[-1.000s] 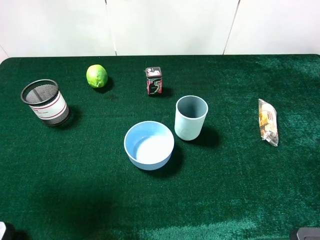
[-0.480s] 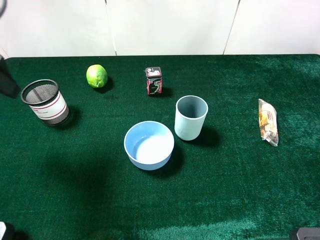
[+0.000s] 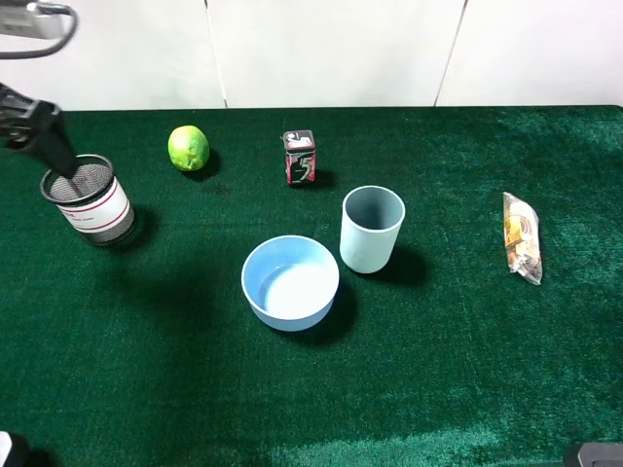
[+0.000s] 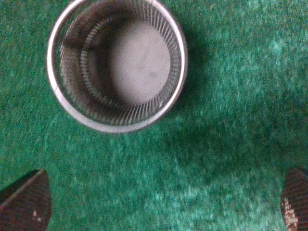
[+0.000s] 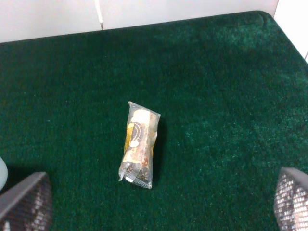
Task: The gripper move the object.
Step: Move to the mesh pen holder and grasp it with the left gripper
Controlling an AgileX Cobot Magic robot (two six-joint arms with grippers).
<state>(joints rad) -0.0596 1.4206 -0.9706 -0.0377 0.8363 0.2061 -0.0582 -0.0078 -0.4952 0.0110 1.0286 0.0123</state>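
Pen cup (image 3: 90, 202): black wire-mesh cylinder w/ round metal rim, white label band edged in red round its side. Stands upright, mouth up; wrist view looks straight down into it, pale flat base visible thru the mouth. Sits nr the left edge of the table (image 3: 438, 389), towards the far-left corner.

L gripper (image 3: 60, 156): black claw, comes in from the far-left corner, tip over the cup's far-left rim in the high view; contact can't be told. Wrist view: fingertips (image 4: 24, 202) wide apart, cup ahead of them, not btwn them.
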